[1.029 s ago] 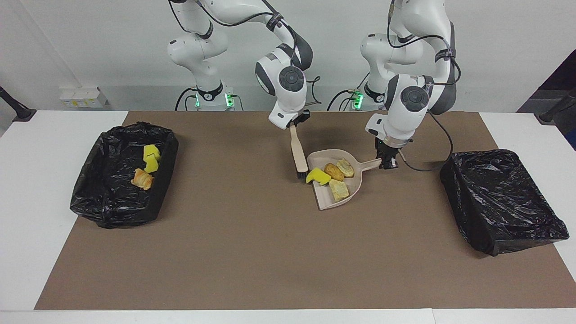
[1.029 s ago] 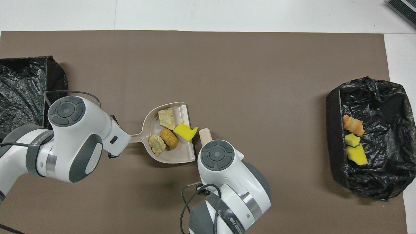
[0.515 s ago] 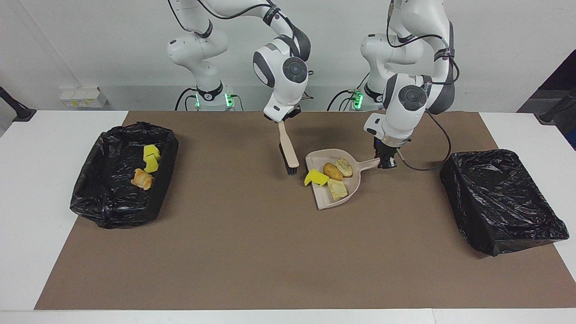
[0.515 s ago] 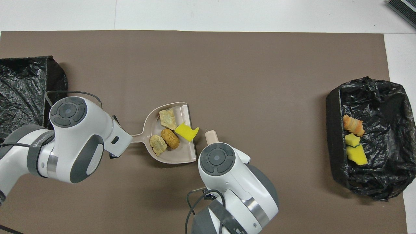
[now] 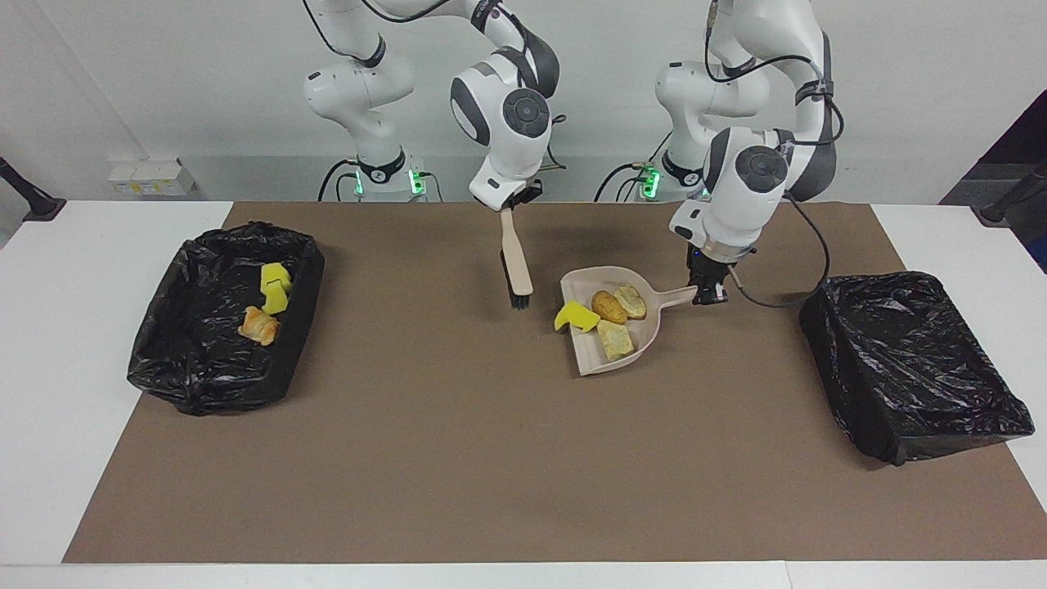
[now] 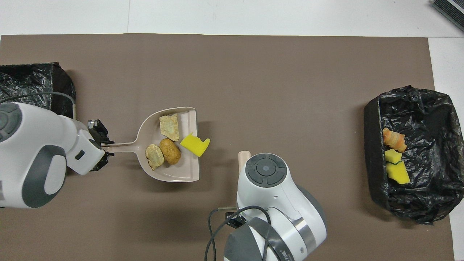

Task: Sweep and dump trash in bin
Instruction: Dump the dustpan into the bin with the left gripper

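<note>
With dustpan (image 5: pixel 615 327) clenched by left gripper (image 5: pixel 707 293), carried four trash bits (image 5: pixel 609 307). Lay handle-first toward nearest bin (image 5: pixel 912 360). Right gripper (image 5: pixel 514 204) clenched brush (image 5: pixel 514 266), moving.

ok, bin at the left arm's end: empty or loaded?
Empty: that bin shows only black liner. Four pieces sit in the dustpan.

Both views are bright and evenly lit, apparently from above. Shadows on the brown mat (image 5: pixel 458 458) are soft and short: a faint one lies beside the dustpan (image 6: pixel 170 170), another under the brush (image 5: pixel 515 274). The black bin liners (image 5: pixel 916 360) catch small white glints on their creases. Focus is sharp throughout, with no motion blur and no obvious bending at the edges.
</note>
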